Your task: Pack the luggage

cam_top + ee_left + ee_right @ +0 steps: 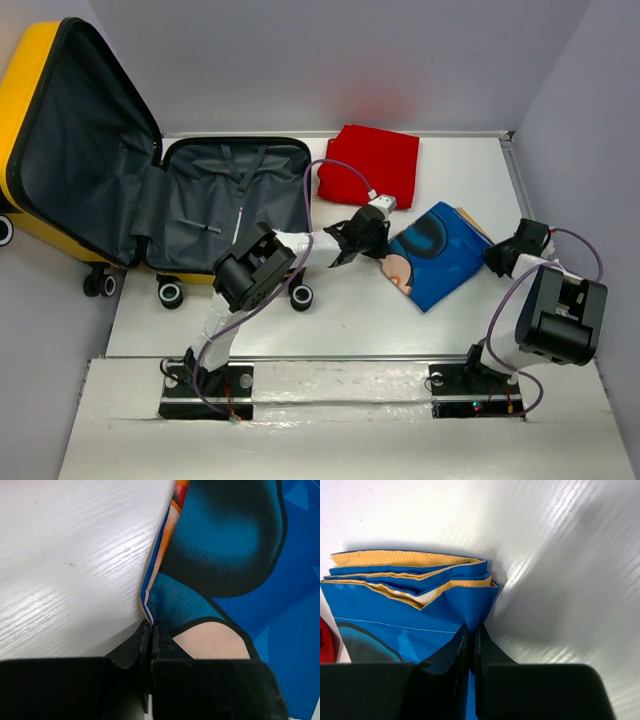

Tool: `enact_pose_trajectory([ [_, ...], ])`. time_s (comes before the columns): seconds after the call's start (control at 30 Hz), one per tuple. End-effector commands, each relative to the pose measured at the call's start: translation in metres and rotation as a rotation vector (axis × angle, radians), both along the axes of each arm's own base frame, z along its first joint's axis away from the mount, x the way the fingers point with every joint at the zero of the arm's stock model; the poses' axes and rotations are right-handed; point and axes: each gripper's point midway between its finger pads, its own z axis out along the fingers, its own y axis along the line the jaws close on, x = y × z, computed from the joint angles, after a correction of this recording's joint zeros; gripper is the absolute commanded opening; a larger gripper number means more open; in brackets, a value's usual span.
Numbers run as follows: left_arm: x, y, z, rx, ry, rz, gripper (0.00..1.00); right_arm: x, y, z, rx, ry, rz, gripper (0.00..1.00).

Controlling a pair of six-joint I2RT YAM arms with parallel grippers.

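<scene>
- The left hand is closed. In its wrist view, the fingers are pinched together on the left edge of the blue cloth, where the layered hem runs down between them.
- The right hand is also closed. Its fingers clamp the right-hand corner of the same blue cloth, just below the stacked blue and orange folds.
- Both hands therefore grip the folded blue cloth at opposite sides. It lies flat on the table and looks not yet lifted, though the pictures do not make this certain.
- A folded red cloth lies behind the blue one near the back of the table, close to it, with neither hand on it.
- The suitcase sits at the left of the table, just beside the red cloth and farther from the blue one. It is wide open, with its yellow lid leaning back against the wall and the dark lining of both halves showing. A few small, thin items can be seen inside it.
- Judged from this, packing is at an early stage:
  - The case is open and an item is gripped.
  - The blue cloth must be carried across and laid in the case.
  - The red cloth likely follows, and then the lid must be closed.
</scene>
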Motion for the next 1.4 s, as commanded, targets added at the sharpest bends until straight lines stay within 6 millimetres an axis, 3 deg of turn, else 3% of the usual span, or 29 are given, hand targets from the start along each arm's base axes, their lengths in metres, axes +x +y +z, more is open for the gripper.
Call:
enact_pose_trajectory([
  [0.0, -0.01, 0.002, 0.028, -0.045, -0.003, -0.018, 0.06, 0.009, 0.019, 0.007, 0.064, -0.073, 0.082, 0.07],
  [0.07, -0.013, 0.001, 0.049, -0.086, -0.02, -0.021, 0.06, 0.012, 0.022, 0.036, 0.041, -0.185, 0.092, 0.07],
  [0.1, -0.013, 0.002, 0.068, -0.119, -0.045, -0.021, 0.06, 0.014, 0.022, 0.068, -0.001, -0.287, 0.101, 0.07],
  [0.3, -0.019, 0.013, 0.134, -0.212, -0.115, -0.005, 0.06, 0.009, 0.053, 0.161, -0.1, -0.511, 0.242, 0.07],
  [0.37, -0.02, 0.018, 0.162, -0.248, -0.149, 0.004, 0.06, 0.004, 0.066, 0.179, -0.098, -0.534, 0.286, 0.07],
  [0.47, -0.022, 0.027, 0.192, -0.279, -0.173, 0.012, 0.06, 0.004, 0.097, 0.216, -0.09, -0.637, 0.359, 0.07],
  [0.5, -0.024, 0.033, 0.207, -0.296, -0.184, 0.017, 0.06, 0.004, 0.125, 0.224, -0.064, -0.66, 0.428, 0.07],
  [0.57, -0.017, 0.048, 0.221, -0.31, -0.195, 0.045, 0.06, 0.01, 0.151, 0.251, -0.062, -0.712, 0.486, 0.07],
  [0.6, -0.008, 0.068, 0.234, -0.316, -0.212, 0.086, 0.06, 0.016, 0.179, 0.264, -0.037, -0.73, 0.552, 0.07],
  [0.63, -0.012, 0.073, 0.242, -0.327, -0.218, 0.088, 0.06, 0.018, 0.193, 0.258, -0.021, -0.714, 0.585, 0.07],
  [0.67, 0.003, 0.095, 0.247, -0.33, -0.228, 0.142, 0.06, 0.026, 0.206, 0.287, -0.027, -0.792, 0.607, 0.07],
  [0.73, 0.007, 0.133, 0.262, -0.355, -0.238, 0.218, 0.06, 0.049, 0.232, 0.287, -0.024, -0.771, 0.647, 0.07],
  [0.77, 0.014, 0.153, 0.265, -0.35, -0.249, 0.273, 0.06, 0.052, 0.26, 0.32, -0.008, -0.843, 0.701, 0.07],
  [0.8, 0.018, 0.191, 0.277, -0.351, -0.278, 0.359, 0.06, 0.069, 0.282, 0.307, -0.003, -0.806, 0.742, 0.07],
  [0.87, 0.024, 0.236, 0.286, -0.326, -0.319, 0.491, 0.06, 0.081, 0.316, 0.319, 0.008, -0.834, 0.811, 0.07],
  [0.9, 0.024, 0.273, 0.301, -0.326, -0.357, 0.574, 0.06, 0.082, 0.343, 0.349, 0.02, -0.904, 0.857, 0.07],
  [0.93, 0.023, 0.294, 0.3, -0.305, -0.362, 0.621, 0.06, 0.1, 0.363, 0.329, 0.024, -0.859, 0.883, 0.07],
  [0.97, 0.023, 0.311, 0.301, -0.287, -0.372, 0.656, 0.06, 0.106, 0.378, 0.33, 0.031, -0.862, 0.906, 0.07],
  [1.0, 0.017, 0.331, 0.302, -0.266, -0.377, 0.693, 0.06, 0.109, 0.397, 0.353, 0.054, -0.911, 0.937, 0.07],
  [1.03, 0.02, 0.36, 0.302, -0.238, -0.391, 0.763, 0.06, 0.118, 0.405, 0.349, 0.071, -0.902, 0.945, 0.07],
  [1.07, 0.019, 0.377, 0.298, -0.206, -0.395, 0.805, 0.06, 0.131, 0.427, 0.322, 0.096, -0.849, 0.982, 0.07],
  [1.1, 0.017, 0.392, 0.289, -0.154, -0.392, 0.834, 0.06, 0.135, 0.441, 0.317, 0.118, -0.841, 0.995, 0.07],
  [1.13, 0.018, 0.42, 0.284, -0.123, -0.393, 0.897, 0.06, 0.145, 0.447, 0.328, 0.124, -0.87, 0.99, 0.07],
  [1.17, 0.018, 0.434, 0.274, -0.089, -0.379, 0.931, 0.06, 0.156, 0.466, 0.295, 0.145, -0.809, 1.018, 0.07],
  [1.2, 0.017, 0.445, 0.259, -0.068, -0.349, 0.964, 0.06, 0.162, 0.474, 0.286, 0.162, -0.793, 1.03, 0.07],
  [1.23, 0.017, 0.462, 0.251, -0.052, -0.334, 1.02, 0.06, 0.169, 0.482, 0.295, 0.183, -0.815, 1.036, 0.07],
  [1.27, 0.014, 0.472, 0.244, -0.033, -0.316, 1.06, 0.22, 0.173, 0.499, 0.255, 0.211, -0.729, 1.082, 0.21],
  [1.3, 0.013, 0.477, 0.241, -0.026, -0.313, 1.091, 0.22, 0.177, 0.505, 0.244, 0.216, -0.692, 1.103, 0.36],
  [1.37, 0.006, 0.493, 0.235, 0.004, -0.318, 1.179, 0.96, 0.188, 0.513, 0.219, 0.152, -0.598, 1.164, 0.79],
])
